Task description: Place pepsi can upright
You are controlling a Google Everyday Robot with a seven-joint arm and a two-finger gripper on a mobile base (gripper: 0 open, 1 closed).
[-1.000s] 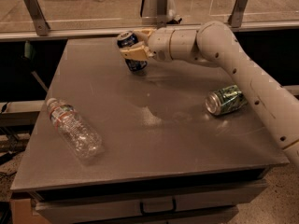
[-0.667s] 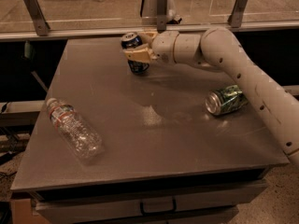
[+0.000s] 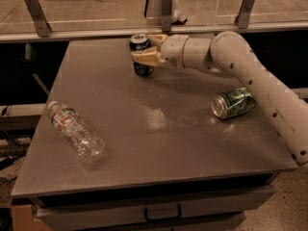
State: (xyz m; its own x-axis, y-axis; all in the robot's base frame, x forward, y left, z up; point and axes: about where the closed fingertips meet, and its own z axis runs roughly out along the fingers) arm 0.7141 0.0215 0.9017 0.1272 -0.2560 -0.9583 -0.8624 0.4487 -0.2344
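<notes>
You're at the set-down stage: your gripper [image 3: 146, 52] is opening around the pepsi can [image 3: 140, 42] at the upper centre of the frame, near the far edge of the table [image 3: 159, 148]. The can stands upright between the fingers, silver top up. Its base is on the tabletop. As I read it, your next move is to finish letting go gently and back off without brushing it. To the right, a green can [image 3: 233, 103] lies on its side just beside the arm [image 3: 250, 76]. At lower left lies a clear bottle [image 3: 76, 132]. Both are well apart from the pepsi can, so nothing crowds the spot. The likely risk is tipping it on release.
</notes>
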